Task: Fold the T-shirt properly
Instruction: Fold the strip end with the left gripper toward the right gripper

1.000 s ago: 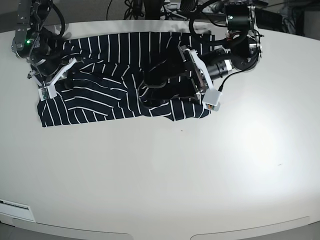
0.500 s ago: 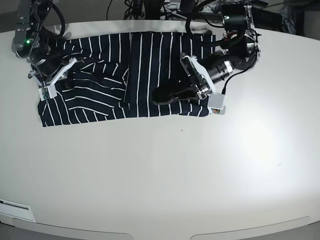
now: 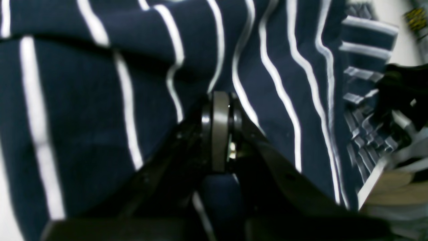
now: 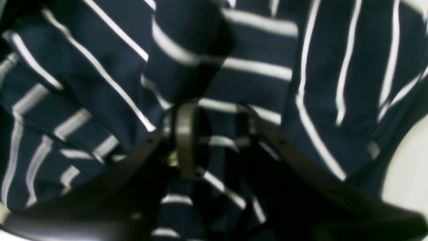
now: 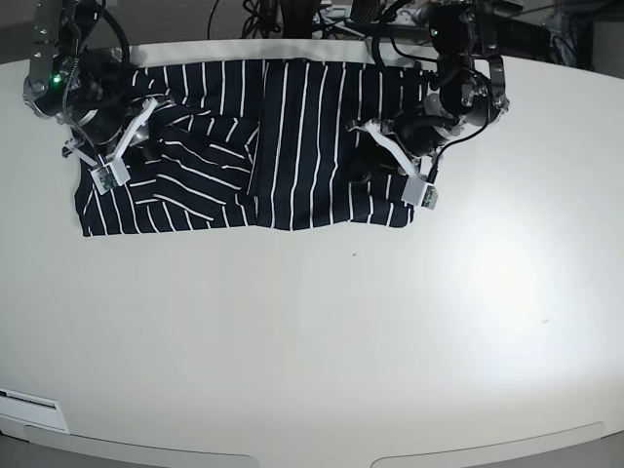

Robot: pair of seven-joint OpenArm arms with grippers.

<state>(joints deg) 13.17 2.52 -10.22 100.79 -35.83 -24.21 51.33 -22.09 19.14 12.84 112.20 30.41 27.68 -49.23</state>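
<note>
The T-shirt (image 5: 292, 136), dark navy with thin white stripes, lies spread across the far half of the white table (image 5: 341, 341). Its middle and right part lie fairly flat, while the left part is rumpled. My left gripper (image 5: 369, 168) is above the shirt's right part. In the left wrist view it (image 3: 219, 103) is shut, with T-shirt (image 3: 83, 100) cloth puckering toward its tips and bulging between the fingers. My right gripper (image 5: 149, 146) is over the rumpled left part. In the blurred right wrist view it (image 4: 217, 134) stands open over striped T-shirt (image 4: 334, 67) cloth.
Cables and dark equipment (image 5: 322, 15) crowd the table's far edge behind the shirt. A white label (image 5: 34, 409) sits at the front left corner. The shirt's right hem ends near the left arm's white camera mount (image 5: 421, 193).
The left gripper shut and drew back to the right, and the bunched right part of the shirt now lies flat. The right gripper opened and shifted slightly toward the far edge.
</note>
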